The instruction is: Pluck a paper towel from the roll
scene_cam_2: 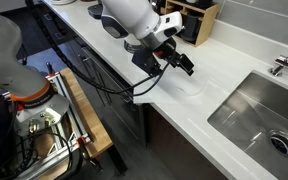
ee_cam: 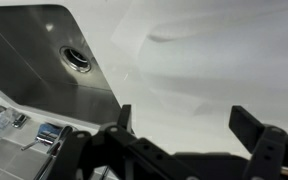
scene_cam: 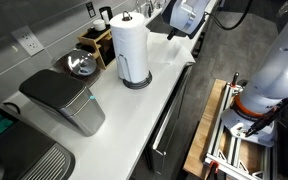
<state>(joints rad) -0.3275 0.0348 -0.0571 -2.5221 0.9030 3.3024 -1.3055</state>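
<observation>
White paper towel [ee_cam: 204,60] flat on worktop [scene_cam_2: 234,50], directly beneath tool [ee_cam: 184,120]; tool wide open, empty; upright roll [scene_cam: 132,45] well apart.

gripper [ee_cam: 184,124] is spread wide, fingers [ee_cam: 246,126] well apart, pointing down and a bit forward off the wrist, and the white arm [scene_cam_2: 124,18] curves up and back behind it

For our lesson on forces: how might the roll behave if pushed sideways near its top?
The roll stands tall on a small dark base, so it may well tip. The smooth white counter suggests it could slide instead. It looks soft, likely light.
</observation>
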